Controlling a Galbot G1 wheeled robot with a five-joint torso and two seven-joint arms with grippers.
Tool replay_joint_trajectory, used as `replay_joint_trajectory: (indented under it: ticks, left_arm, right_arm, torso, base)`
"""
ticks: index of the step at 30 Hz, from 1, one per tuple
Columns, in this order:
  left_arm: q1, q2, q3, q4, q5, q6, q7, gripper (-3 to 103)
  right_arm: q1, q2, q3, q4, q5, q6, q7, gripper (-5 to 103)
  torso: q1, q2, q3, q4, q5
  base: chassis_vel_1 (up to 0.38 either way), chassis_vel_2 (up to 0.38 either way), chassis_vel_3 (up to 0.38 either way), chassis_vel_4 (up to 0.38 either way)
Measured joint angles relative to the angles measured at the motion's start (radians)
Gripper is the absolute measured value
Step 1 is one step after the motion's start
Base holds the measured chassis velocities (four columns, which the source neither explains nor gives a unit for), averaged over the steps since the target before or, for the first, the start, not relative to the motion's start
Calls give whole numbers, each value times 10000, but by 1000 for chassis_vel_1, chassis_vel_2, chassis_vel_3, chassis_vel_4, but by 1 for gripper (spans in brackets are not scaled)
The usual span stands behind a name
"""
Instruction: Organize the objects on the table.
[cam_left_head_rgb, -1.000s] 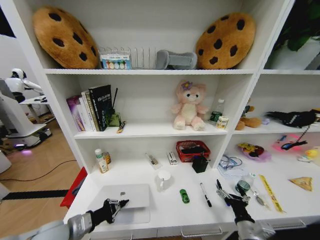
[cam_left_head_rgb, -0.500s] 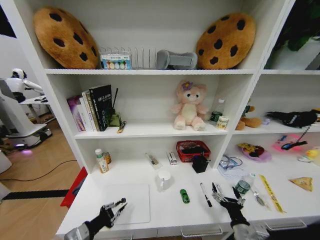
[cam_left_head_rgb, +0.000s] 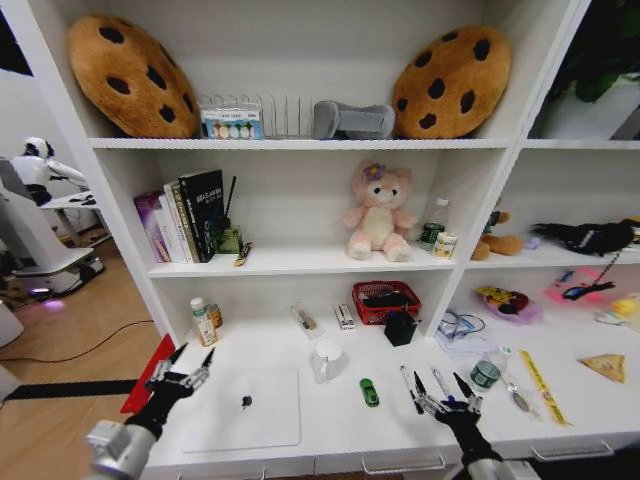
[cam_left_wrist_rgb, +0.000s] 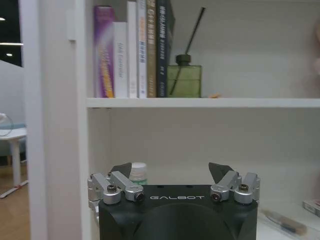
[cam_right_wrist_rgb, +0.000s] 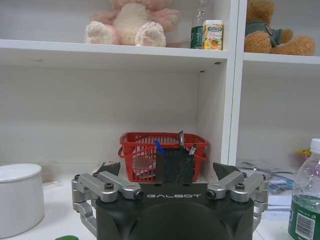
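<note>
I hold both arms low at the front edge of the white bench (cam_left_head_rgb: 330, 425), each gripper empty with its fingers spread apart. My left gripper (cam_left_head_rgb: 191, 364) hangs over the bench's left end, just to the left of the closed silver-white laptop (cam_left_head_rgb: 243, 407), which lies flat near the front edge; the fingertips are apart from its lid. In the left wrist view the same gripper (cam_left_wrist_rgb: 171, 172) faces the shelf unit, with a row of books (cam_left_wrist_rgb: 134, 49) and a green reed-diffuser bottle (cam_left_wrist_rgb: 184, 76) on the shelf above it.

My right gripper (cam_left_head_rgb: 442, 385) hovers over the pens. The black pen (cam_left_head_rgb: 406, 381) lies just to its left and the blue pen (cam_left_head_rgb: 441, 383) sits between its open fingers, neither visibly touched. The tiny green toy car (cam_left_head_rgb: 369, 392) rests further left of that gripper, between it and the laptop. The green-labelled bottle (cam_left_head_rgb: 485, 374) stands just to the gripper's right. Beyond the car stands a white mug (cam_left_head_rgb: 326, 357).

In the right wrist view the gripper (cam_right_wrist_rgb: 169, 170) points at a red basket (cam_right_wrist_rgb: 162, 155) and a black pen holder (cam_right_wrist_rgb: 174, 167) at the back of the bench, with a pink plush toy (cam_right_wrist_rgb: 132, 22) on the shelf above them.
</note>
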Motion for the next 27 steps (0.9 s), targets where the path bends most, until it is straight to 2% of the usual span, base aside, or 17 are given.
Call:
replay_joint_trajectory:
  ticks: [1,4,9,12,19,27]
  left_arm:
    - [0,0,0,0,0,0,0,85]
    - [24,-374,-418,0,-242,-66,-31,98]
    - [140,-637,-677,175,-358,-246,140,100]
    - [253,-788,-771,254,-372,-337,217,100]
    - [271,-795,-774,262,-362,-342,232,100]
    - [272,-763,-747,267,-339,-342,238,100]
  right_arm:
    - [0,0,0,0,0,0,0,100]
    - [-122,-83,47,-12,39,70,23,100]
    - [-258,-249,105,95,-31,141,19,100]
    - [-233,-326,65,115,-49,140,17,100]
    - [-227,-304,-98,74,-144,140,12,100]
    - [127,-350,-772,-544,-458,112,-35,100]
  torso:
    - [0,0,0,0,0]
    - [1,0,0,0,-1]
    - [0,0,0,-4,-4]
    - [0,0,1,3,-2]
    - [0,0,1,-3,-4]
    - [0,0,0,-2,-3]
  base:
    - [0,0,0,0]
    - [0,0,0,0]
    - [0,0,0,0]
    - [0,0,0,0]
    - [0,0,0,0]
    - [0,0,0,0]
